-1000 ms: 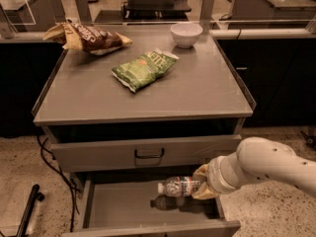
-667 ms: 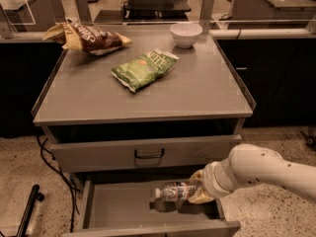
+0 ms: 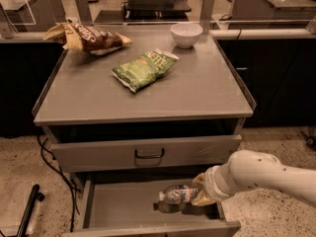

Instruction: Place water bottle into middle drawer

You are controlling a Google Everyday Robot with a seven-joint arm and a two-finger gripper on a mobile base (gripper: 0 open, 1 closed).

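Note:
The water bottle [image 3: 176, 194] is clear with a white cap and lies on its side, cap to the left, just above the floor of the open middle drawer [image 3: 123, 209]. My gripper [image 3: 198, 192] comes in from the right on a white arm and is shut on the bottle's base end, inside the drawer near its right wall. The drawer is wide, grey and shallow, pulled out below the closed drawer front with a dark loop handle [image 3: 149, 154].
On the grey cabinet top [image 3: 197, 93] lie a green chip bag [image 3: 144, 68], a brown chip bag [image 3: 89, 37] and a white bowl [image 3: 186, 34]. Dark cables [image 3: 54, 164] hang at the cabinet's left. A black pole [image 3: 27, 211] lies on the floor at lower left.
The gripper and the bottle have moved lower, deeper into the open drawer. The grip on the bottle is unchanged.

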